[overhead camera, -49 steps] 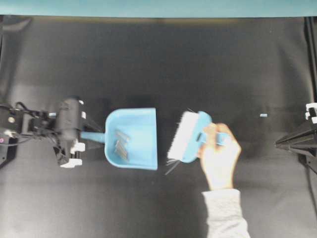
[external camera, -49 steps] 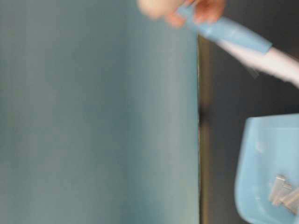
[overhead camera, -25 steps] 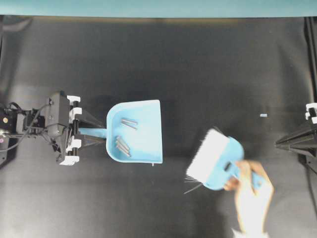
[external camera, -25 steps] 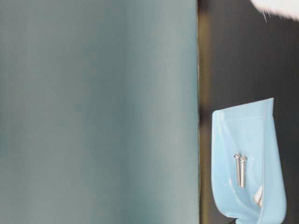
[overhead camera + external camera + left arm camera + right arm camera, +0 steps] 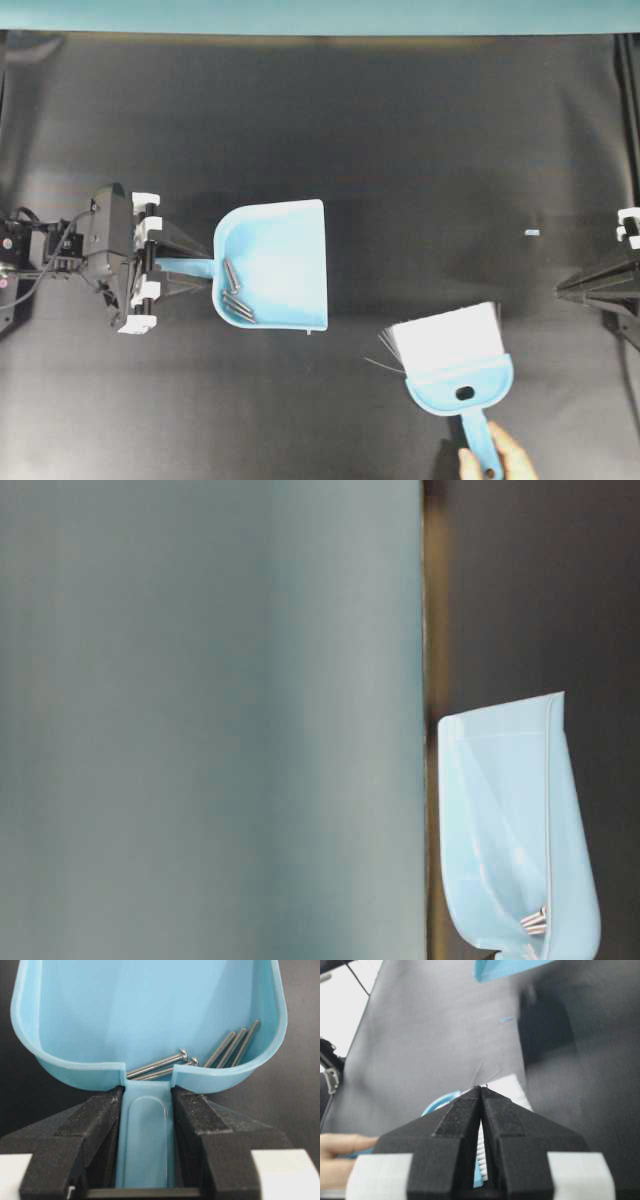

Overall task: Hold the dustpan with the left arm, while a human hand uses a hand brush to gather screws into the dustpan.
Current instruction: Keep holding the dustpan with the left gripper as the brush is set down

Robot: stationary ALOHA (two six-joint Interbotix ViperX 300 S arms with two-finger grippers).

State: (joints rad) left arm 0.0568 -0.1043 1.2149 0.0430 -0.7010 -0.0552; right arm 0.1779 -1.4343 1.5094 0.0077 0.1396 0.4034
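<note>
Dustpan handle clamped between left fingers.

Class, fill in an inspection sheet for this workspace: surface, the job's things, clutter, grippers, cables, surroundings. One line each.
Surface: black table, matte.
Job's things: dustpan with its mouth raised off the table in the table-level view; screws lie gathered at its rounded back. Brush apart from the pan, bristles toward the far edge, its handle in a hand at the near edge.
Clutter: a small pale blue scrap on the table; a few stray bristles stick out beside the brush.
Grippers: left gripper shut on the dustpan's handle; right gripper shut, holding nothing.
Cables: exposed on the left arm.
Surroundings: teal wall behind the table.
</note>
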